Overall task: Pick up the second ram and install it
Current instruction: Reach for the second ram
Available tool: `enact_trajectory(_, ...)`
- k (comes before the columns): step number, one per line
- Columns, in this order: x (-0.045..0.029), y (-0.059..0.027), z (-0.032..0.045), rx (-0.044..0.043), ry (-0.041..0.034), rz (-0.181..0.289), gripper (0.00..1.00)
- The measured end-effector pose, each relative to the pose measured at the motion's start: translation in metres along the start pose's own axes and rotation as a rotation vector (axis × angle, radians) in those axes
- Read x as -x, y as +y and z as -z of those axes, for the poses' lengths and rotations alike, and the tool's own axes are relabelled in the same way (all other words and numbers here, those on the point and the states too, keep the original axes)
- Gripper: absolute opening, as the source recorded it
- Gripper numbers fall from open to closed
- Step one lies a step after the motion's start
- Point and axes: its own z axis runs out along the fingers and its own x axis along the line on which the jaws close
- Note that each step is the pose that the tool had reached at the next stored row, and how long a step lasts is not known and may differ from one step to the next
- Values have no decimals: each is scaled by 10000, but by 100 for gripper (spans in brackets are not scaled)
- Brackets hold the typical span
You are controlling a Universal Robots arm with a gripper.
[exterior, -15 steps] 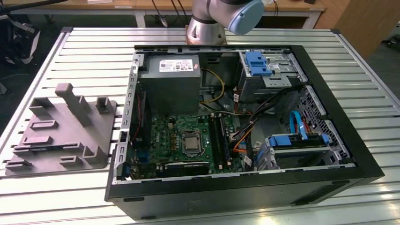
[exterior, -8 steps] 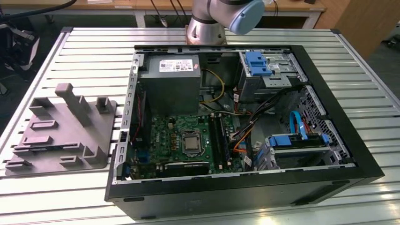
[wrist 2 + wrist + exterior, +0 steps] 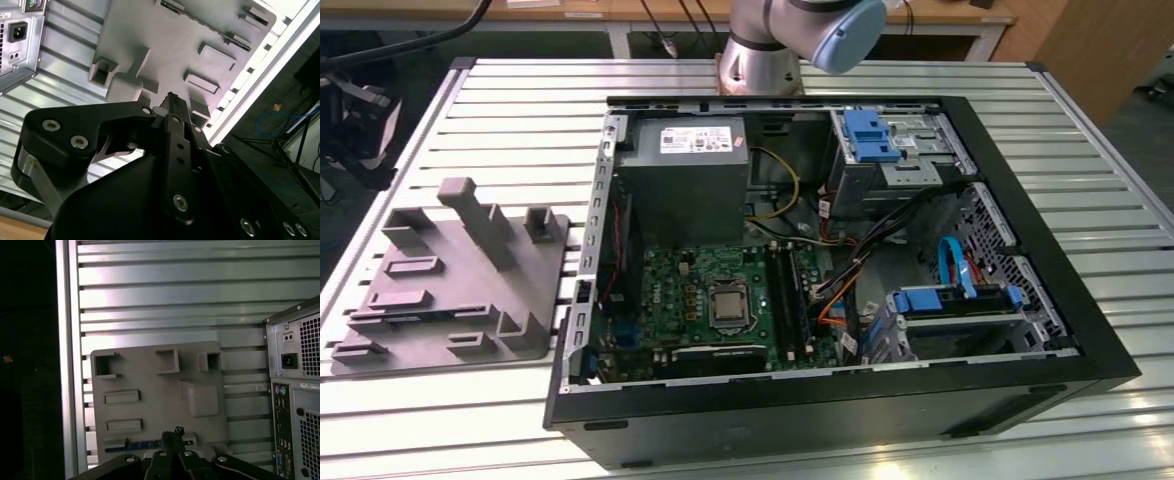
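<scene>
your gripper (image 3: pixel 172 433) hangs over the grey block (image 3: pixel 150 371), jaws pinched together on nothing; the 2nd ram (image 3: pixel 135 444) lies in the block's slot.

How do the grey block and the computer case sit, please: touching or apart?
Apart. The first wrist view shows bare table slats between the grey block and the computer case.

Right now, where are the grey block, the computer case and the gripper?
grey block (image 3: pixel 160 405): first wrist view, flat top face.
computer case (image 3: pixel 854 415): exterior view, black outer wall.
gripper (image 3: pixel 172 433): first wrist view, its dark tip.
</scene>
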Motion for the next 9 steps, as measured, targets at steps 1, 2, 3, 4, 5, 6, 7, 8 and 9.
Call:
enact_trajectory(1,1,-20,-9,0,0,1,10)
enact_trajectory(2,2,-40,-18,0,0,1,10)
enact_trajectory(3,4,-61,-27,0,1,1,10)
enact_trajectory(4,5,-85,-37,1,0,1,10)
enact_trajectory(5,7,-108,-46,0,1,1,10)
enact_trajectory(6,8,-130,-58,0,1,1,10)
enact_trajectory(7,9,-149,-69,0,1,1,10)
enact_trajectory(8,10,-167,-81,0,1,1,10)
enact_trajectory(9,11,-186,-93,0,1,1,10)
